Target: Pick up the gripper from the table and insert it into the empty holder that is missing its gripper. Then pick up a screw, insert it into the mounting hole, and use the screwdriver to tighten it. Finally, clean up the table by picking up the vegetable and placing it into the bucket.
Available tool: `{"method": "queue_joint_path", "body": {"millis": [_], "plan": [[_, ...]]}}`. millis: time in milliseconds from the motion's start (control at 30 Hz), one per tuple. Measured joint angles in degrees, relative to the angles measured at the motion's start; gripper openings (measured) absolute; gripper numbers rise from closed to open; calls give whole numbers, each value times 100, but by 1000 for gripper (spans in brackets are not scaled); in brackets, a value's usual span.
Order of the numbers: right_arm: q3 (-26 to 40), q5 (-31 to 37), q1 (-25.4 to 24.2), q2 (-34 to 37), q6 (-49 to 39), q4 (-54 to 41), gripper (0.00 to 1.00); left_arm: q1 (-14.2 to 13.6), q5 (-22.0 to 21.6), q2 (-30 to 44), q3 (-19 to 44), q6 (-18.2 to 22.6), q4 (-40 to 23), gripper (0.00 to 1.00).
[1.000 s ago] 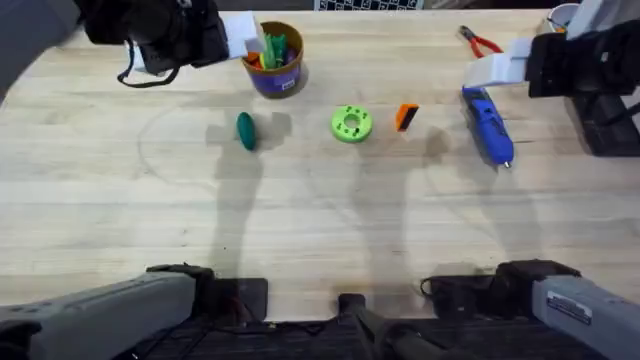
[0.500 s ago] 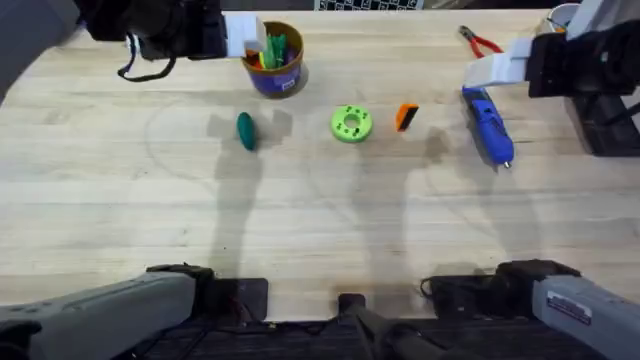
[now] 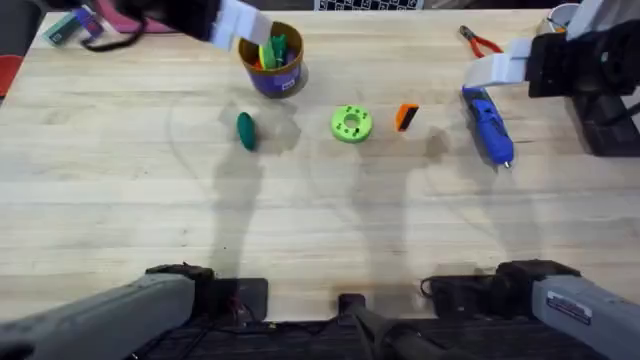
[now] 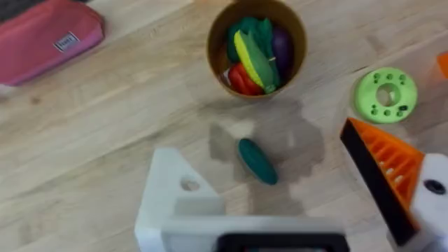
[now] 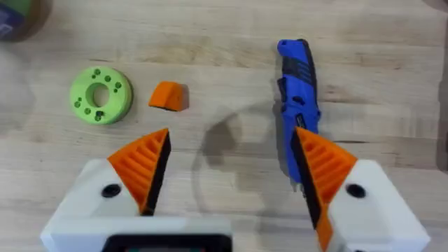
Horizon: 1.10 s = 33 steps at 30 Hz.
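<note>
I see my left gripper (image 4: 294,203) hanging high over the far left part of the counter (image 3: 320,230), near the bucket (image 3: 273,62). Its fingers are apart. One finger carries an orange ridged pad (image 4: 383,168); the other is the bare white holder (image 4: 175,196), and its mounting hole (image 4: 190,185) shows as a small dark dot in the white face. Below, in the left wrist view, the vegetable (image 4: 257,161) lies on the wood, apart from the bucket, which is full of colourful toy food. A red pouch (image 4: 47,38) lies at the counter's far left edge.

My right gripper (image 5: 231,175) is over the far right side, fingers apart, both with orange pads. The screwdriver (image 3: 488,125) lies flat on the counter under it. A small orange wedge rests on the wood between the green disc (image 3: 351,123) and the screwdriver, just beside the disc. Red-handled pliers (image 3: 480,42) lie at the far edge.
</note>
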Motion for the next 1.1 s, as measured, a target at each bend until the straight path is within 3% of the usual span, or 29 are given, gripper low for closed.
{"method": "queue_joint_path", "body": {"millis": [233,467,767,933,1100], "plan": [[0,0,0,0,0,0,994,0,-6,-840,213,118,-202,985],[0,0,0,0,0,0,994,0,-22,-1370,211,137,-957,985],[0,0,0,0,0,0,993,0,60,-2903,210,137,-1583,985],[0,0,0,0,0,2,994,0,100,-3692,-334,148,-1289,985],[0,0,0,0,0,0,994,2,160,-4418,-1778,160,-106,985]]}}
